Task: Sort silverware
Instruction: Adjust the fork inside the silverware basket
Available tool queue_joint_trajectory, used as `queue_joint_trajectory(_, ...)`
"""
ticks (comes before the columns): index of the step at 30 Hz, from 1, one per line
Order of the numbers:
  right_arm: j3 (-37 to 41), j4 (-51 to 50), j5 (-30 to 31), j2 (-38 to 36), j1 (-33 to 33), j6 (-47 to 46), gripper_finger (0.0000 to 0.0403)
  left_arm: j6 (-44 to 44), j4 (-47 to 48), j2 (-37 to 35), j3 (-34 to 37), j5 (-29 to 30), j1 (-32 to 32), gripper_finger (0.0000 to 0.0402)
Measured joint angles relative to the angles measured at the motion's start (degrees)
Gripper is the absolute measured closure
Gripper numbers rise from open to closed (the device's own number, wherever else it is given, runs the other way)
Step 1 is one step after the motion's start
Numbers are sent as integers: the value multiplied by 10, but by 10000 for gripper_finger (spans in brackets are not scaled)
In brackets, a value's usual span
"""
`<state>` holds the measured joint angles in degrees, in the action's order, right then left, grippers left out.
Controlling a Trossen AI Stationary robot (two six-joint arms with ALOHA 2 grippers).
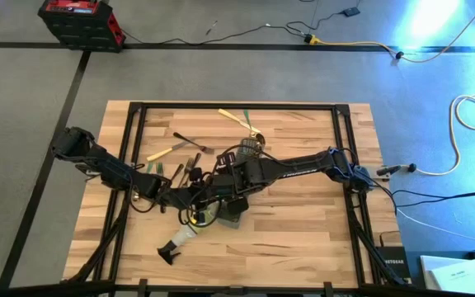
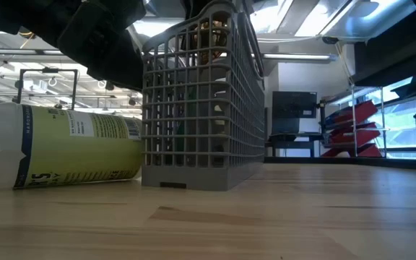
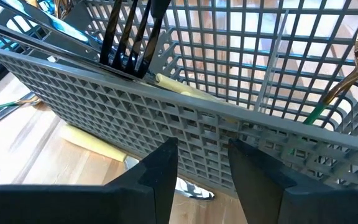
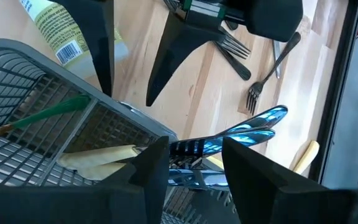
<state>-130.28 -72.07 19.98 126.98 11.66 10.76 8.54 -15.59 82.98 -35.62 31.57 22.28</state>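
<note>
Left gripper (image 3: 202,171), fingers parted and empty, hangs just outside the grey mesh caddy (image 3: 241,81). Inside lies a cream-handled piece (image 3: 185,92). Right gripper (image 4: 194,163), parted, hovers over dark forks (image 4: 191,149) in the caddy; further forks (image 4: 257,87) lie on the wooden table (image 4: 166,68) beyond.

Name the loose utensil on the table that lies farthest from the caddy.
The cream-handled piece lying diagonally on the high view's left side of the table; the other cream-handled one and the dark fork lie closer in.

Workshop — red storage racks (image 2: 352,130), floor cables (image 1: 435,177)
</note>
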Motion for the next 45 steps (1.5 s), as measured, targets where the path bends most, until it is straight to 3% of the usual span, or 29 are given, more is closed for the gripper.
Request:
queue_joint_trajectory(24,-1,1,81,-3,0,17,272,0,2,0,0,1,0,273)
queue_joint_trajectory(38,-47,-120,-104,-15,6,-14,272,-27,-59,0,-1,-43,1,273)
queue_joint_trajectory(45,-42,-117,-121,-17,7,-14,294,-44,-102,10,-1,-49,-3,273)
